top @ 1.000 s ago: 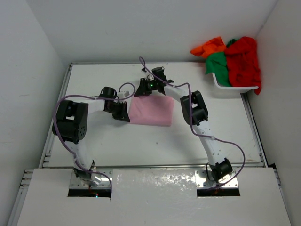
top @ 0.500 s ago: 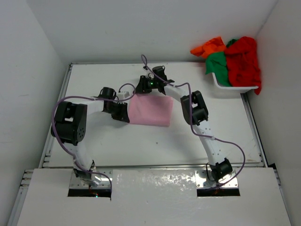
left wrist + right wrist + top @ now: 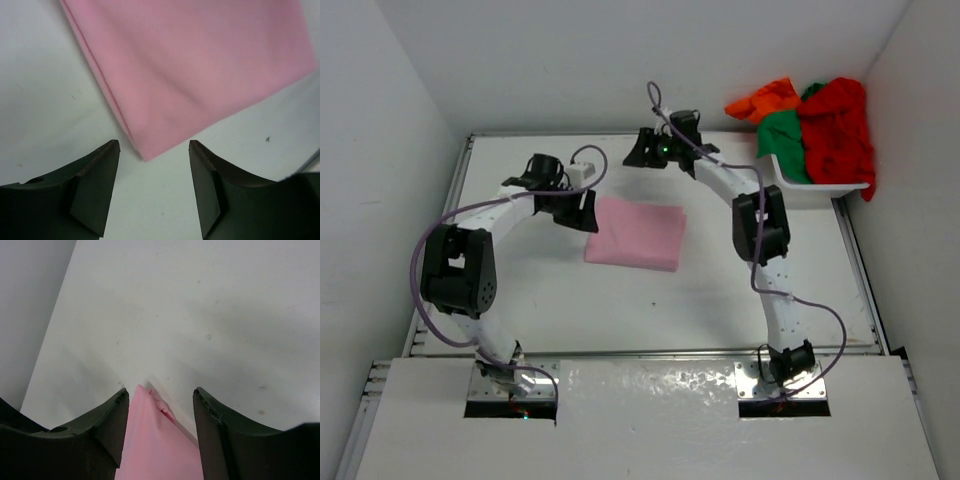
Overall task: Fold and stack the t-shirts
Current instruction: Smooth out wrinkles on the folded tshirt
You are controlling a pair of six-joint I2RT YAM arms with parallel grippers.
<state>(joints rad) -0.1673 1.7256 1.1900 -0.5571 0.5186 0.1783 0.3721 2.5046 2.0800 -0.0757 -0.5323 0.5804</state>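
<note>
A light pink t-shirt (image 3: 635,232) lies folded into a flat rectangle on the white table. My left gripper (image 3: 584,213) is open just off its left front corner; in the left wrist view that pink corner (image 3: 200,65) sits right in front of the gripper (image 3: 154,148), with nothing gripped. My right gripper (image 3: 640,154) hovers open behind the shirt's back edge, and the pink cloth (image 3: 155,445) shows between its fingers (image 3: 161,392) without being pinched. The red t-shirt (image 3: 835,125), green t-shirt (image 3: 782,140) and orange t-shirt (image 3: 767,98) are heaped in the basket.
The white mesh basket (image 3: 820,188) stands at the back right corner of the table, cloth spilling over its rim. White walls close in on the left, back and right. Purple cables loop along both arms.
Both grippers have opened and let go of the pink t-shirt. The left one drew up and toward the back, the right one toward the back right. The shirt lies flat.
</note>
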